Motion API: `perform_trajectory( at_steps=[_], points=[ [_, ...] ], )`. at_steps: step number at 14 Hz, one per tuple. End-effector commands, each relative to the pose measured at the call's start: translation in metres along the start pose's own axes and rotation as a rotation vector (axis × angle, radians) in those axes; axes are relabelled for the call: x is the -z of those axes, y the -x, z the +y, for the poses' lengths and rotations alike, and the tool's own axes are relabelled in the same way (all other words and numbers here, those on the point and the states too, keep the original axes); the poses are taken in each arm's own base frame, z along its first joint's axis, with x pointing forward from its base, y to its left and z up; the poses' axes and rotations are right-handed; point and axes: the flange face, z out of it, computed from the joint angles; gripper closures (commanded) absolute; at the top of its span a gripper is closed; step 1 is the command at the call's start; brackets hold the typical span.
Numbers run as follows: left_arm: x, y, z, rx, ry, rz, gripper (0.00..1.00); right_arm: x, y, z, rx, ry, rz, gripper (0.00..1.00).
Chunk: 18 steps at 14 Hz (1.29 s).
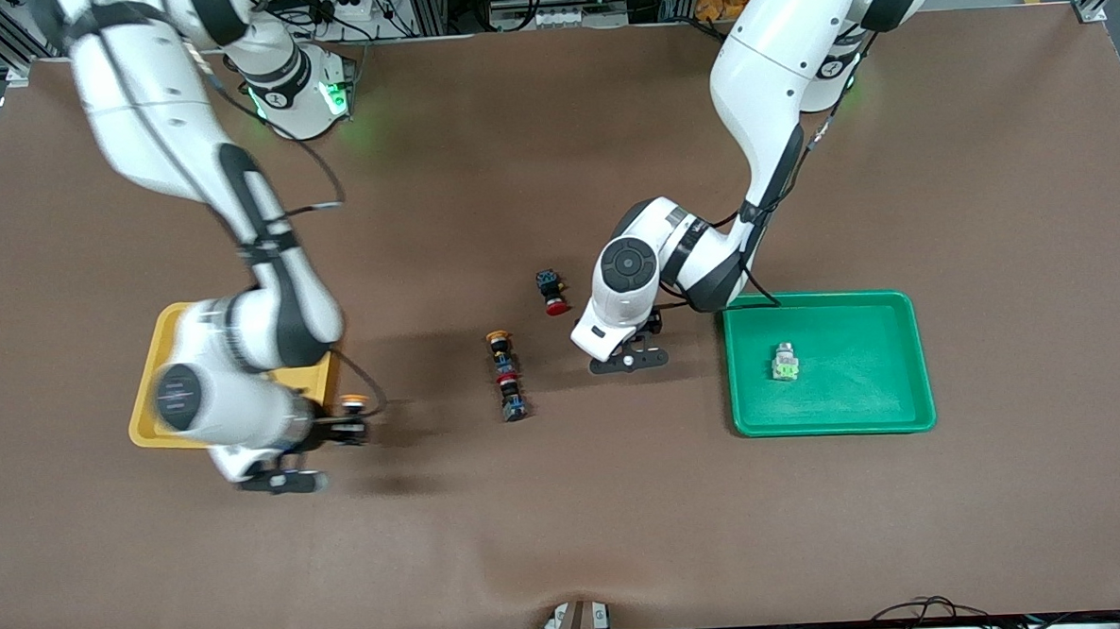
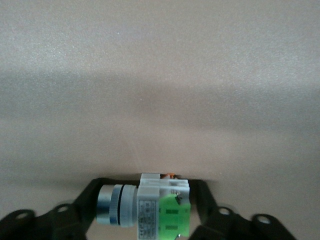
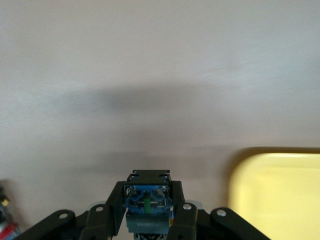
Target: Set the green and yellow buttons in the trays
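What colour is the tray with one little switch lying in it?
Green, plainest in the front view.

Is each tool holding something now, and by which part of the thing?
The left tool is still closing on a green switch across its pale grey body. The right tool grips a yellow-capped button by its dark body, beside the yellow tray.

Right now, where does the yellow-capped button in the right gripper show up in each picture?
Front view: yellow-capped button in the right gripper, just off the yellow tray.
Right wrist view: the button end-on between the gripper's fingers.
Left wrist view: absent; left gripper is still closing on a green switch.
Shared landmark: the yellow tray, in front and right wrist views.
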Motion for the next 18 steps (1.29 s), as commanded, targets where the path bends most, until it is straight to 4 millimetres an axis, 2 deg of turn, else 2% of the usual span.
perform_trajectory(
  at_steps=[1,3,5,6,7,8,9,10,11,12,14,16,17,18],
  points=[
    [0.027,-0.01,-0.008,0.009,0.002,0.027,1.0,0.04,0.002,0.063,0.053,-0.035,-0.028,1.0],
    [0.058,-0.026,-0.032,0.015,-0.03,-0.001,1.0,0.047,0.002,0.132,0.043,-0.047,-0.063,1.0],
    [0.084,-0.046,-0.068,-0.019,-0.054,-0.03,1.0,0.051,0.005,0.192,0.039,-0.058,-0.065,1.0],
    [0.09,-0.054,-0.086,-0.019,-0.064,-0.045,1.0,0.051,0.008,0.216,0.031,-0.061,-0.064,0.94],
    [0.095,-0.06,-0.104,-0.016,-0.065,-0.048,1.0,0.053,0.011,0.235,0.036,-0.063,-0.061,0.63],
    [0.1,-0.074,-0.133,-0.007,-0.064,-0.051,1.0,0.054,0.013,0.251,0.053,-0.066,-0.058,0.13],
    [0.1,-0.082,-0.155,-0.024,-0.067,-0.059,1.0,0.054,0.015,0.256,0.065,-0.071,-0.061,0.0],
    [0.102,-0.099,-0.197,-0.034,-0.065,-0.066,1.0,0.054,0.016,0.255,0.066,-0.076,-0.073,0.0],
    [0.104,-0.116,-0.237,-0.062,-0.054,-0.072,1.0,0.053,0.016,0.245,0.079,-0.081,-0.091,0.0],
    [0.102,-0.126,-0.262,-0.079,-0.05,-0.077,1.0,0.052,0.015,0.238,0.083,-0.089,-0.1,0.0],
    [0.09,-0.139,-0.293,-0.05,-0.049,-0.081,1.0,0.046,0.012,0.201,0.141,-0.088,-0.111,0.0],
    [0.077,-0.151,-0.321,-0.029,-0.062,-0.057,1.0,0.034,0.012,0.144,0.221,-0.083,-0.135,0.0],
    [0.064,-0.153,-0.328,-0.056,-0.099,-0.044,1.0,0.026,0.013,0.112,0.267,-0.082,-0.149,0.0],
    [0.054,-0.155,-0.334,-0.059,-0.106,-0.036,0.89,0.021,0.016,0.081,0.308,-0.078,-0.157,0.0]
  ],
)
